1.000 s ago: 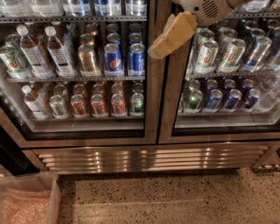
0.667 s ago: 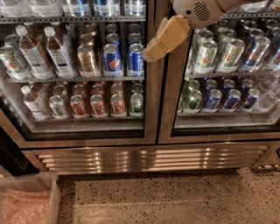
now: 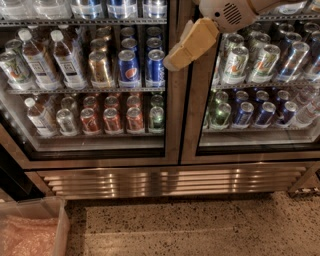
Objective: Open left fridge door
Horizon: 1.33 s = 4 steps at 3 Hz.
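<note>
The left fridge door (image 3: pixel 173 120) is a glass door in a brushed-steel frame, and it stands closed. Behind its glass are shelves of bottles (image 3: pixel 35 60) and cans (image 3: pixel 130 67). My gripper (image 3: pixel 172 61) is tan and hangs from the white wrist (image 3: pixel 227 14) at the top. It sits in front of the steel strip where the two doors meet, over the left door's right edge at upper-shelf height. I cannot tell whether it touches the door.
The twin right glass door (image 3: pixel 250 150) is closed, with cans behind it. A steel grille (image 3: pixel 170 181) runs below both doors. A clear plastic bin (image 3: pixel 31 231) stands on the speckled floor (image 3: pixel 200 225) at the bottom left.
My gripper has barely moved. The doors have not moved.
</note>
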Available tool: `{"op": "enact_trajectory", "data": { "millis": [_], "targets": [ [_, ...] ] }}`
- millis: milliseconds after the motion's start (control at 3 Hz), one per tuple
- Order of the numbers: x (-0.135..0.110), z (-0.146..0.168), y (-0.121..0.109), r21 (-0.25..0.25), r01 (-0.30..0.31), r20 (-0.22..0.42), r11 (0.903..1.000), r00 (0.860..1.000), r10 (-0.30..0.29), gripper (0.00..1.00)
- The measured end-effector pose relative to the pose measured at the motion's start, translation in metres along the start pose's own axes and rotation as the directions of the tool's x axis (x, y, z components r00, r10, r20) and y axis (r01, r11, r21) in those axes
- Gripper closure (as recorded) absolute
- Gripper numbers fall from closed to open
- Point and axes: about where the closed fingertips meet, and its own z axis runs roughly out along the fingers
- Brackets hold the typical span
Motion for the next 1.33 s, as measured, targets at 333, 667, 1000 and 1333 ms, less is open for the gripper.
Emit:
{"op": "enact_trajectory", "data": {
  "millis": [333,667,1000,1333],
  "targets": [
    [0.003,-0.003,-0.002,0.000,0.000,0.000,1.0000,1.000,0.000,0.00],
    [0.008,0.005,-0.006,-0.008,-0.009,0.001,0.9999,1.000,0.009,0.00],
    [0.012,0.012,-0.008,-0.016,-0.016,-0.001,0.9997,1.000,0.016,0.00],
    [0.015,0.019,-0.011,-0.027,-0.024,0.005,0.9993,1.000,0.024,0.00]
  ]
}}
